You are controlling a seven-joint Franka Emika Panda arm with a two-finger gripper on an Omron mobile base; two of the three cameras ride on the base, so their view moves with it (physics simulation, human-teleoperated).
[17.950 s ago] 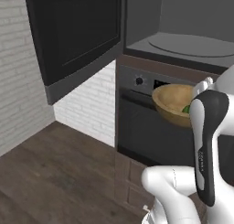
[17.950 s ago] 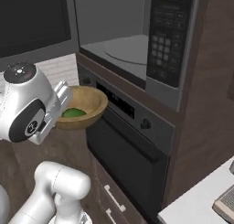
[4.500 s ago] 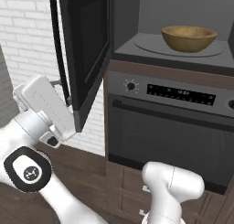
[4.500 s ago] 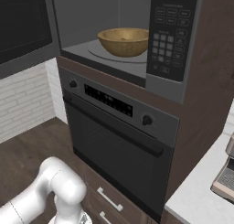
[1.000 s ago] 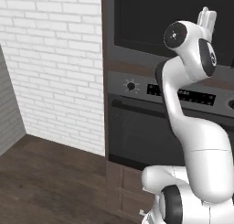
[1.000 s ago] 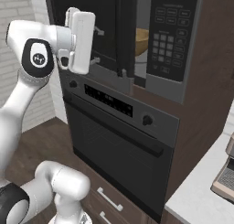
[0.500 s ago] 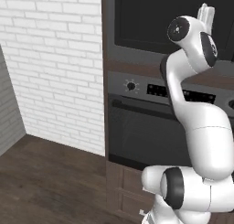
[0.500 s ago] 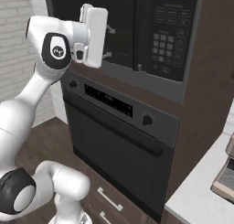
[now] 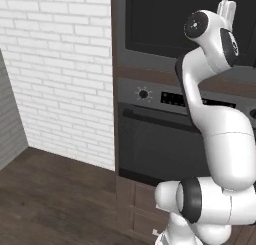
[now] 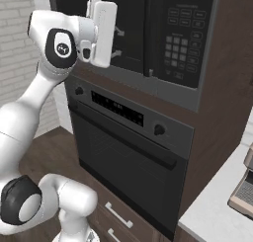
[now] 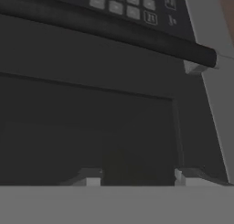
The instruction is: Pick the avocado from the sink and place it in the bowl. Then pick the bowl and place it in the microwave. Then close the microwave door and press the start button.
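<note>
— Black glass everywhere up there. Where's the arm got to?

— White and glossy, it climbs from its rounded base, bends at a dark joint, and lifts the gripper right up to the microwave door. The hand is turned on its side, flat white casing facing the room, fingers pointing into the glass.

— Is it touching the door?

— Very close; whether the fingertips press on it I can't say. From the hand's own camera they look like two small grey stubs set apart, with only dark glass ahead of them.

— So it's holding nothing?

— Nothing sits between the jaws. They stand partly open, with a clear gap.

— And the door?

— Shut flush against the microwave, a smooth dark rectangle with a faint window outline. A thick black rounded bar handle runs just ahead of the fingers, ending in a small grey bracket. Beyond the bar is the keypad, rows of little pale buttons, off to the gripper's right.

— What's below the hand?

— The oven, matte dark grey, with a round knob, a narrow display strip and a long bar handle. Brown wood-grain cabinet frames both appliances, and well off to the arm's left is a white brick wall above dark plank flooring.
</note>
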